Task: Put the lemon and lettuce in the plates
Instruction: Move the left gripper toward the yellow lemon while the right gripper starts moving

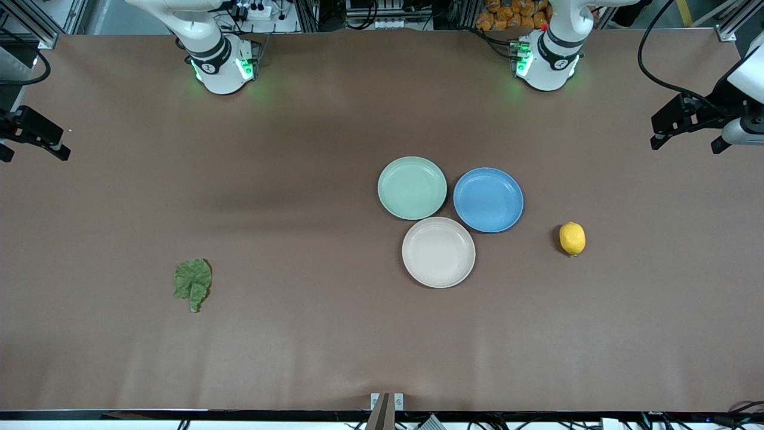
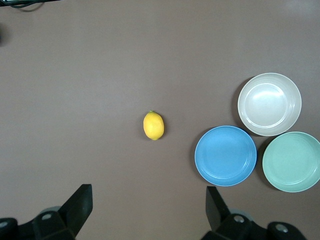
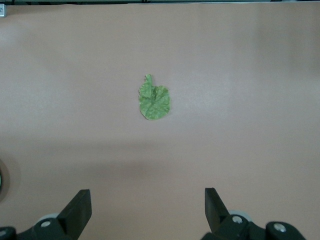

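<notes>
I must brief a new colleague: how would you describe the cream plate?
Three plates touch mid-table. The cream plate is nearest the front camera, below the mint plate and blue plate. Only it is pale beige.

White arms (image 1: 218, 51) with green-lit bases, black cables and tools.

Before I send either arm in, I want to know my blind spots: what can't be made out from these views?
- Left gripper: left wrist view's edge cuts off all but its open jaws; front view's edge cuts it too.
- Right gripper: same in the right wrist view.
- Lettuce: underside hidden in every view.
- Lemon: underside hidden in every view.
- Mint plate: cut by the left wrist view's edge.
</notes>
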